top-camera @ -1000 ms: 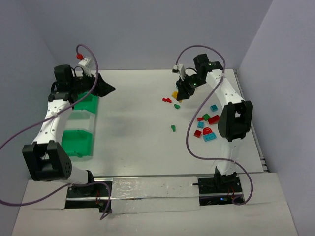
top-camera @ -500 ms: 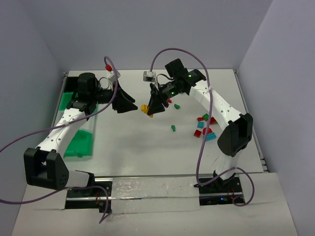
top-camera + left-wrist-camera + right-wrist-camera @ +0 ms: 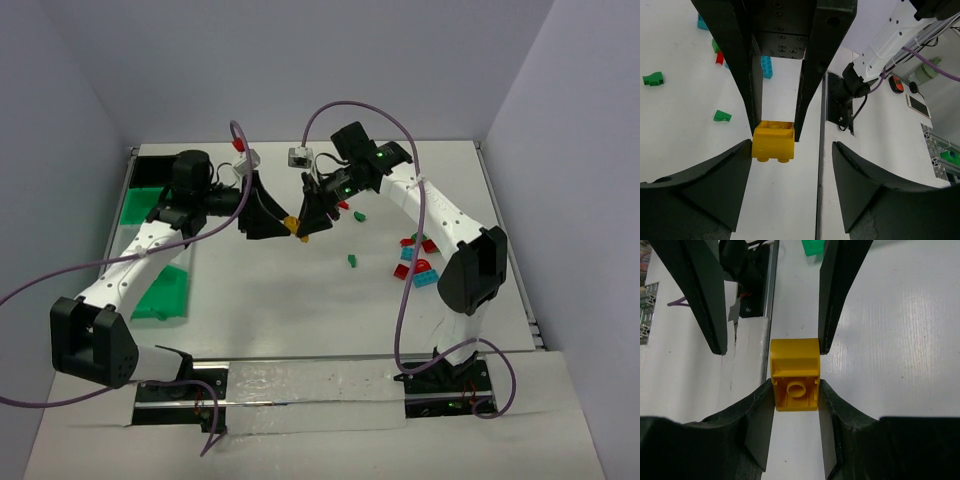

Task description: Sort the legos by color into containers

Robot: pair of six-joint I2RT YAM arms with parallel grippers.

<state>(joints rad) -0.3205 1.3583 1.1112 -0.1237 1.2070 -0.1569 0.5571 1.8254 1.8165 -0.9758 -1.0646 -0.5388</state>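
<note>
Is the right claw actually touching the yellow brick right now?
Touching. In the right wrist view the right claw has its fingers pressed flat against both sides of the yellow brick, with no gap showing on either side.

Bins (image 3: 162, 291) lie left, bricks (image 3: 421, 272) right, one brick (image 3: 292, 221) between left tool (image 3: 277, 224) and right tool (image 3: 303, 229).

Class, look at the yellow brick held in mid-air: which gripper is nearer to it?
Right. The right gripper has its jaws shut on the yellow brick; the left gripper faces it, open jaws straddling the brick's far end, not gripping.
</note>
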